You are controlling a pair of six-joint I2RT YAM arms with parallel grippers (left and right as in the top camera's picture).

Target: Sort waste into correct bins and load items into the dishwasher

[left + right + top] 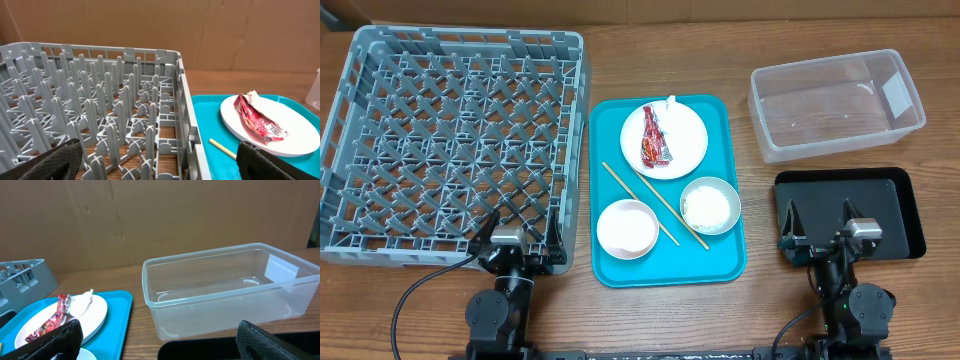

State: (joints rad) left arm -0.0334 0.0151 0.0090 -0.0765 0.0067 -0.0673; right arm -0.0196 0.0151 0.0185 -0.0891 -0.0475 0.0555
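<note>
The snack wrapper (655, 137) is lying lengthwise, front to back, on the white plate (686, 128) at the far end of the teal tray (720, 255), while both pincers are hanging spread wide and empty beside the tray's near end, the left pincer (520, 232) sitting somewhat closer than the right pincer (818, 222).

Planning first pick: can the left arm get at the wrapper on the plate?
Likely yes: the wrapper lies uncovered atop the plate, nothing over it, and the left tool is open.
</note>
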